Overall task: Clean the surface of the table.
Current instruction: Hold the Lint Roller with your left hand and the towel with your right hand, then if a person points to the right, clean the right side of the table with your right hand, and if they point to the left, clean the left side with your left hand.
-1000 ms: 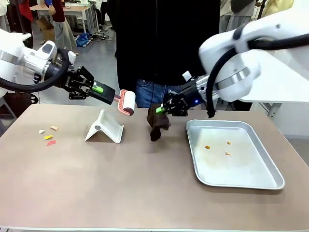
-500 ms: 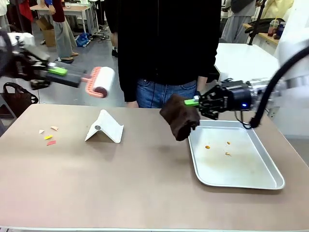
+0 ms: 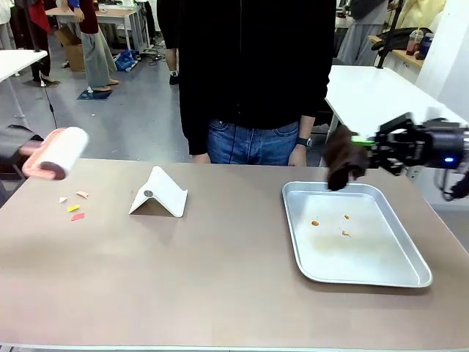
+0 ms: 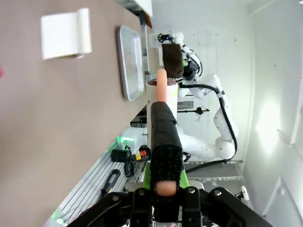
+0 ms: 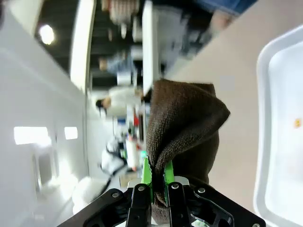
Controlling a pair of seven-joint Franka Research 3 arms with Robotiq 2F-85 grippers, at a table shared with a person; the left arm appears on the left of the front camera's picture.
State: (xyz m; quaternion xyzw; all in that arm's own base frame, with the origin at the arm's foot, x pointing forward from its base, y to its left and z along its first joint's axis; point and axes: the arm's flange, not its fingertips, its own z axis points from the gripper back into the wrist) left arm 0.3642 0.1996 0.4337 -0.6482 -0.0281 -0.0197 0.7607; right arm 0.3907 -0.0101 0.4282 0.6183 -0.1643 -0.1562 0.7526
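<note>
My left gripper point(image 4: 161, 202) is clenched on the lint roller point(image 3: 57, 152) and my right gripper point(image 3: 374, 147) on the brown cloth point(image 3: 343, 165), both aloft. The table point(image 3: 220, 271) lies below, with scraps point(image 3: 73, 208) near its left end. I judge cleaning not yet begun; the next move is to lower the roller onto them.

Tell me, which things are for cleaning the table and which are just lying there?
For the job: the table, the lint roller in the left gripper, the brown cloth in the right gripper, the coloured scraps.
Lying about: the white stand, probably the metal tray.
</note>
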